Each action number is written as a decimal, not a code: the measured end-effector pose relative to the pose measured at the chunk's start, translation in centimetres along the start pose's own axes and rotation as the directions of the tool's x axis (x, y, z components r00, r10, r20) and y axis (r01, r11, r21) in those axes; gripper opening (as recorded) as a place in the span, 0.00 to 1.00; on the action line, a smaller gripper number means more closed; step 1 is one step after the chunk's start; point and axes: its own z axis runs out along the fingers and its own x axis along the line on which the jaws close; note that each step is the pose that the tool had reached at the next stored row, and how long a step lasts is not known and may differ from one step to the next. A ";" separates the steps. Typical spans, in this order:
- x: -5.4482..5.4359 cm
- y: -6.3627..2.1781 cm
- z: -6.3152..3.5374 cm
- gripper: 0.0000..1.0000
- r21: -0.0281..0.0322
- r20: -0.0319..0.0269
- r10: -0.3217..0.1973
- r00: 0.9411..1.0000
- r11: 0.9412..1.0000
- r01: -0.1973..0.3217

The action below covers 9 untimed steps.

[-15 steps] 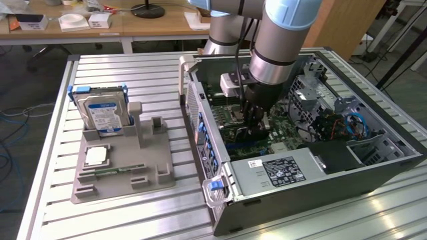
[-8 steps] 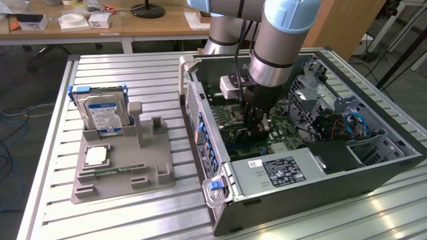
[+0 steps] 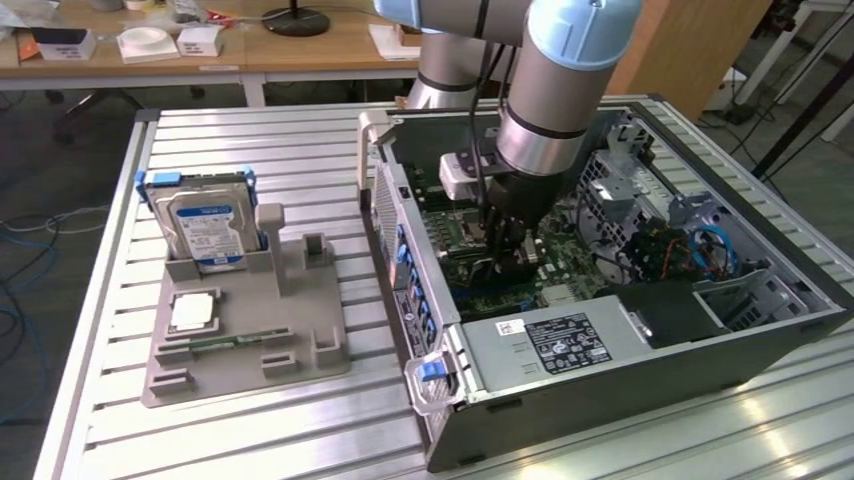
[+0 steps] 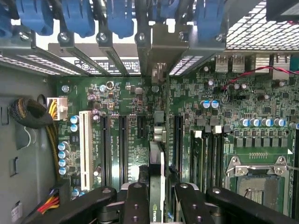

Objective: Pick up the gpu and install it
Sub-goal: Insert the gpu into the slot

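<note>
My gripper (image 4: 158,195) reaches down inside the open computer case (image 3: 781,320), low over the green motherboard (image 4: 224,116). It is shut on the gpu (image 4: 156,156), which I see edge-on as a thin dark card between the black fingers (image 4: 135,200). The card's silver bracket (image 4: 159,51) sits at the case's rear slot openings, among the blue retention clips (image 4: 119,18). The card stands on edge over the motherboard between two long black expansion slots (image 4: 122,149); whether it is seated I cannot tell. In the exterior view the gripper (image 3: 514,258) hangs in the middle of the case.
A white slot (image 4: 85,144) and memory slots (image 4: 208,158) flank the card, with the CPU socket (image 4: 257,184) beyond. The power supply (image 3: 561,345) fills the case's near end. On the exterior view's left, a grey holder (image 3: 247,345) carries a hard drive (image 3: 207,228) and a memory stick (image 3: 227,343).
</note>
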 end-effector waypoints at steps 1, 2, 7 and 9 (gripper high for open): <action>0.0 0.00 0.00 0.26 0.000 0.000 0.000 1.000 1.000 0.000; 0.0 0.00 0.00 0.26 0.000 0.000 0.000 1.000 1.000 0.000; 0.0 0.00 -0.16 0.33 0.000 0.000 0.000 1.000 1.000 0.000; 0.0 0.00 -0.36 0.39 0.000 0.000 0.000 1.000 1.000 0.000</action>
